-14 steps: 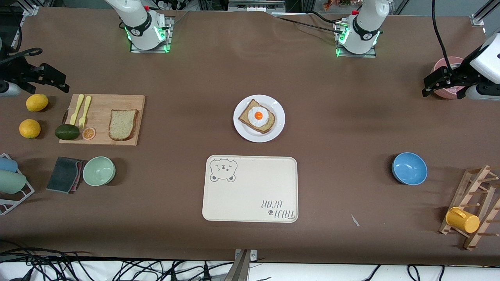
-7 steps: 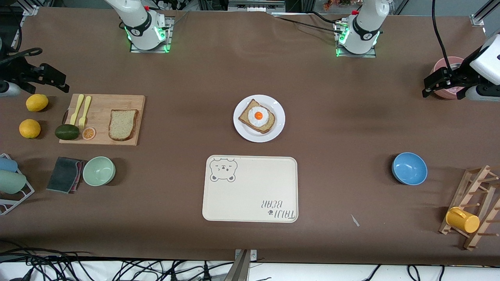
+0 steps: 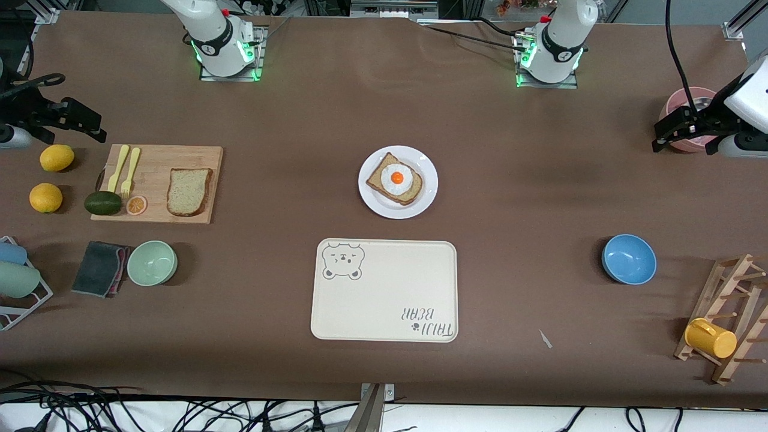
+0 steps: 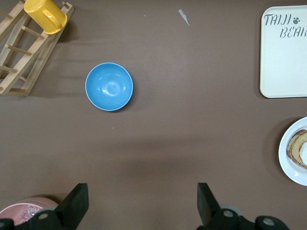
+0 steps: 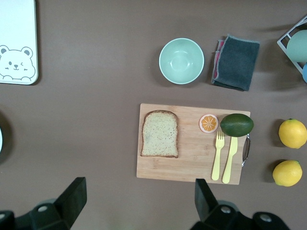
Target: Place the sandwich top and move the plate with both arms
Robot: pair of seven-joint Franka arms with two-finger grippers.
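Observation:
The sandwich top (image 3: 189, 191) (image 5: 159, 133), a pale bread slice, lies flat on a wooden cutting board (image 3: 156, 162) toward the right arm's end of the table. The white plate (image 3: 384, 207) (image 4: 288, 163) sits mid-table and carries a darker slice topped with a fried egg (image 3: 396, 179). My right gripper (image 3: 78, 117) (image 5: 139, 187) hangs open and empty over the table beside the board. My left gripper (image 3: 660, 135) (image 4: 142, 191) hangs open and empty over the left arm's end, beside a pink bowl (image 3: 690, 102).
The board also holds an avocado (image 3: 103, 203), an orange slice (image 3: 136, 205) and yellow cutlery (image 3: 125, 168). Two lemons (image 3: 57, 158), a green bowl (image 3: 152, 263) and a grey cloth (image 3: 99, 268) lie nearby. The bear tray (image 3: 384, 312) sits nearer the camera than the plate. A blue bowl (image 3: 629, 259) and a wooden rack (image 3: 729, 300) with a yellow cup (image 3: 710, 339) stand at the left arm's end.
The left gripper has drifted slightly toward its end of the table. The right arm and everything on the table have stayed put.

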